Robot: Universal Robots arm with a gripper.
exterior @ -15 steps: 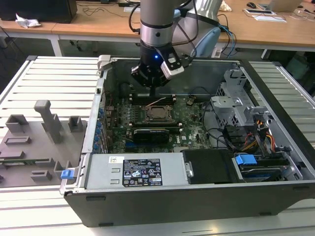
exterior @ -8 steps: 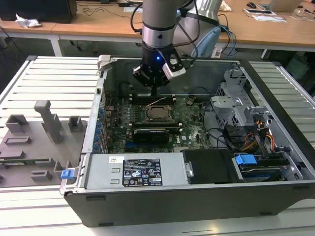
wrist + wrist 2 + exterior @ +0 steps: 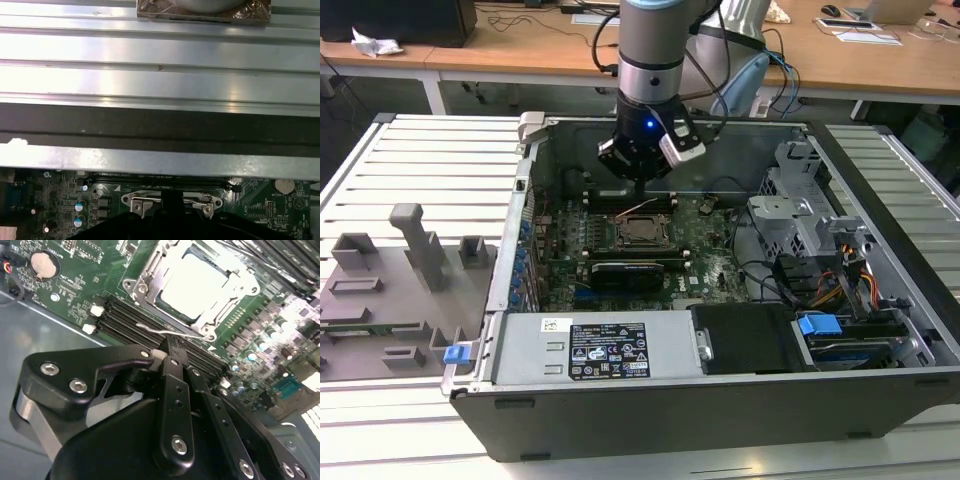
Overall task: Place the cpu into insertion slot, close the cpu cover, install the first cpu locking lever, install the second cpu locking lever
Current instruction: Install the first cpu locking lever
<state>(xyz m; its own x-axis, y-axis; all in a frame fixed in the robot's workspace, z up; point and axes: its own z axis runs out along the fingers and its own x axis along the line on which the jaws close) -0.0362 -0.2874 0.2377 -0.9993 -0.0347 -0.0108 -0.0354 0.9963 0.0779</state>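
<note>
Your tool (image 3: 167,347), fingers closed together on nothing, touches the wire locking lever (image 3: 167,332) just beside the cpu cover (image 3: 197,282).

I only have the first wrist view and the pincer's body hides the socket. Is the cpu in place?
Observer: Yes. In the second wrist view the cpu lies seated, with its pale top showing.
Operator: Is the cover down?
Observer: The cpu cover lies flat, framing the chip's top.
Operator: Where is the pincer working?
Observer: The pincer is shut, with its tip at a thin wire lever along the socket's edge. It does not pinch the wire.
</note>
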